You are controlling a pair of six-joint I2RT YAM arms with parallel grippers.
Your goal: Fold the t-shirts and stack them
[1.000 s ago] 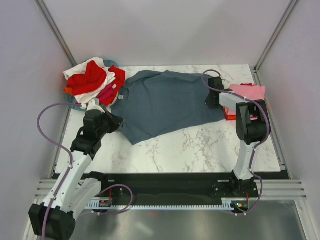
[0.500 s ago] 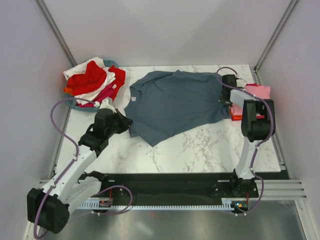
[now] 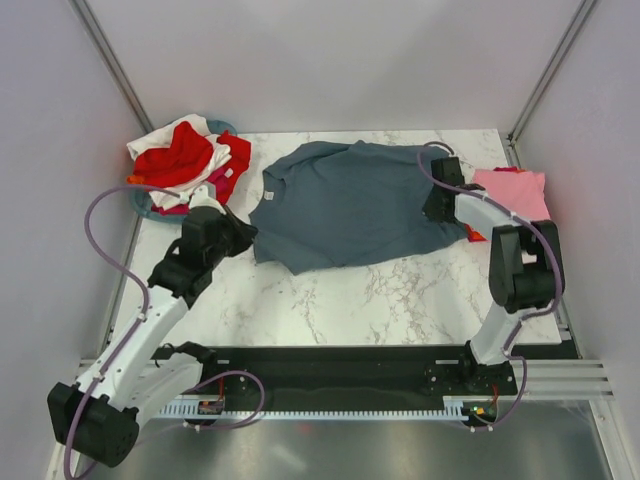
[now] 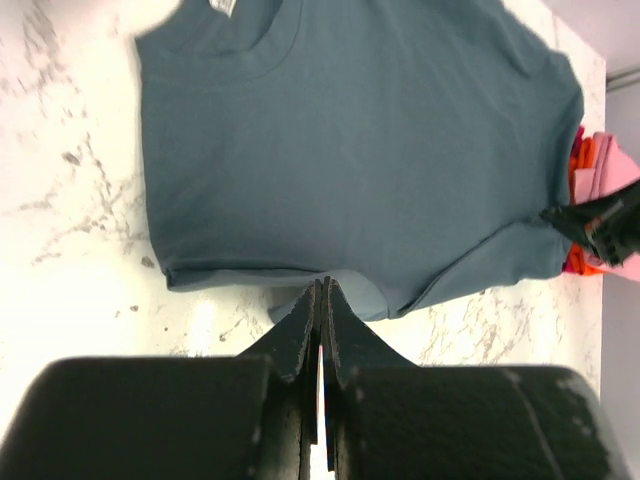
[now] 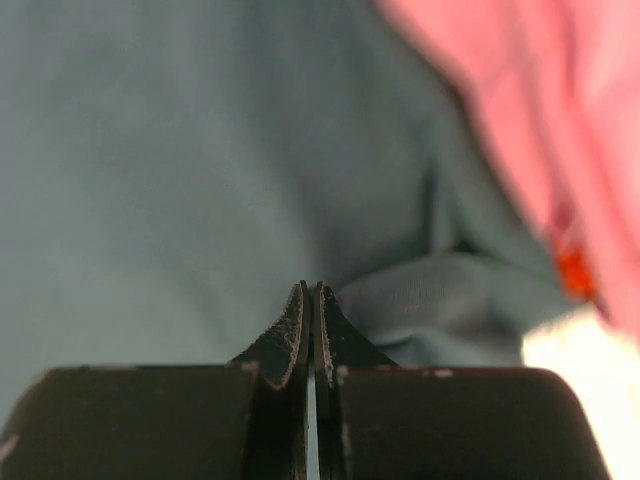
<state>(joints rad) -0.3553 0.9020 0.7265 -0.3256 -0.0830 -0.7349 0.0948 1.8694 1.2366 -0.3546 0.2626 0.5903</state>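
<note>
The blue shirt (image 3: 345, 205) lay flat mid-table. The left gripper (image 4: 322, 287) and right gripper (image 5: 311, 290) were closed at its opposite edges. Whether they pinched cloth was unclear.

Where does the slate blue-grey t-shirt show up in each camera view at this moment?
Top external: the slate blue-grey t-shirt lies spread across the middle of the table.
Left wrist: it fills the upper frame.
Right wrist: it fills the left and centre, close up.
Shared landmark: the pink shirt, at the right in all three.
</note>
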